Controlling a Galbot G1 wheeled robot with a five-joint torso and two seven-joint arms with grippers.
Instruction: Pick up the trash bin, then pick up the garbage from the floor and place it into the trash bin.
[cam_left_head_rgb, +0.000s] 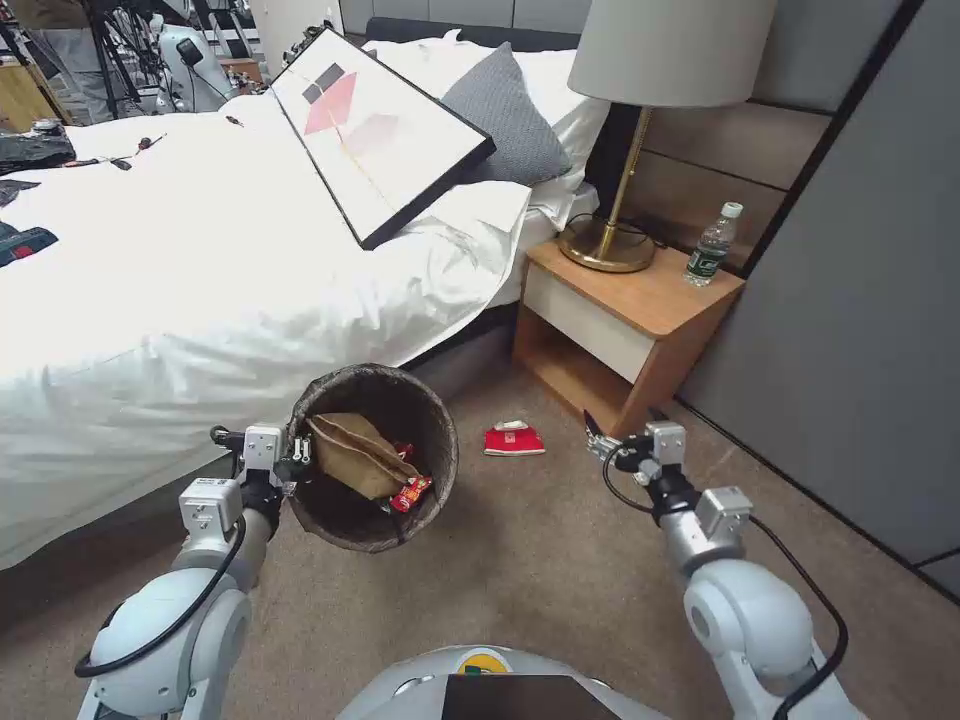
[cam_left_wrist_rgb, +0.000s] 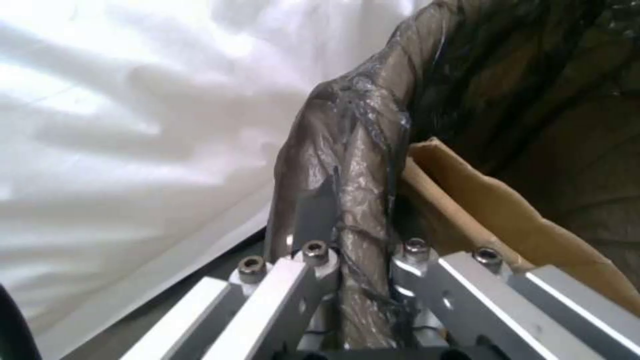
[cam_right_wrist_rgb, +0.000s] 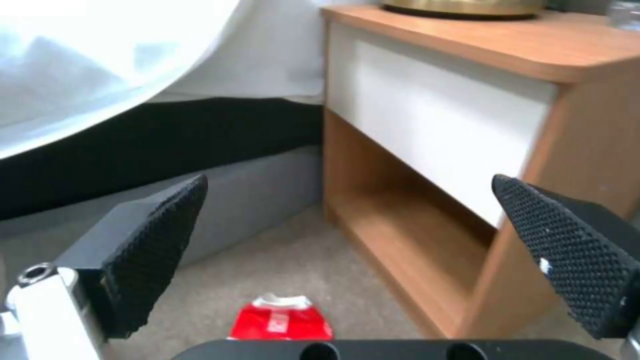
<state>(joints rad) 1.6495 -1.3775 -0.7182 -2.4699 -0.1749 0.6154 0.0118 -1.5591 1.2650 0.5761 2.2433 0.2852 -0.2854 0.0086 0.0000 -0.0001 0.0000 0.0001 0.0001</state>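
My left gripper (cam_left_head_rgb: 297, 452) is shut on the near-left rim of the trash bin (cam_left_head_rgb: 388, 373) and holds it off the carpet, tilted toward me. In the left wrist view the gripper (cam_left_wrist_rgb: 363, 252) pinches the bag-covered rim of the trash bin (cam_left_wrist_rgb: 353, 150). Inside lie a flattened brown paper bag (cam_left_head_rgb: 352, 455) (cam_left_wrist_rgb: 493, 200) and a red wrapper (cam_left_head_rgb: 411, 492). A red-and-white packet of garbage (cam_left_head_rgb: 514, 440) (cam_right_wrist_rgb: 281, 320) lies on the carpet in front of the nightstand. My right gripper (cam_left_head_rgb: 598, 438) (cam_right_wrist_rgb: 363, 250) hovers open to the right of and above it, holding nothing.
A wooden nightstand (cam_left_head_rgb: 640, 300) (cam_right_wrist_rgb: 467, 125) stands just beyond the right gripper, carrying a brass lamp (cam_left_head_rgb: 612, 240) and a water bottle (cam_left_head_rgb: 713, 243). The bed (cam_left_head_rgb: 200, 280) with hanging white sheets borders the left. A grey wall (cam_left_head_rgb: 860, 320) runs along the right.
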